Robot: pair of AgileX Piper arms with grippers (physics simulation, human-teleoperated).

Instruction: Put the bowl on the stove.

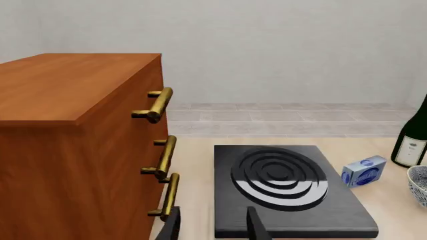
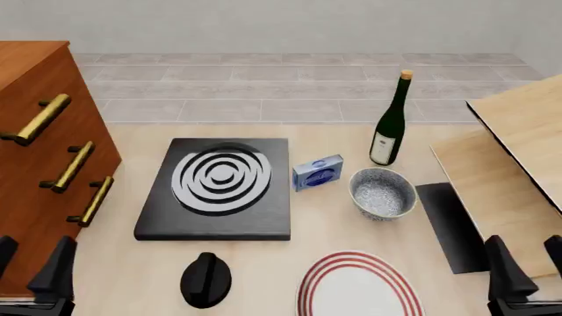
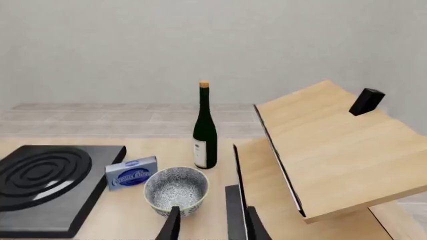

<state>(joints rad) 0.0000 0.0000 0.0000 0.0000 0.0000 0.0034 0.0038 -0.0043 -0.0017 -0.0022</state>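
Both pairs of jaws are seen spread, nothing held. Bowl (image 3: 176, 190) is found upright just ahead of the right jaws, bare tabletop (image 2: 343, 217) around its rim. Stove (image 2: 217, 189) lies ahead of the left jaws, its near edge close. Box (image 2: 317, 172) sits between stove and bowl; bottle (image 2: 391, 122) stands beyond the bowl.

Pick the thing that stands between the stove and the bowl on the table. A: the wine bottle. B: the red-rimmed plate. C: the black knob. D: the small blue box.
D: in the front view the small blue box stands in the gap between the stove and the bowl, while the bottle is behind the bowl and the knob and plate lie nearer the arms.
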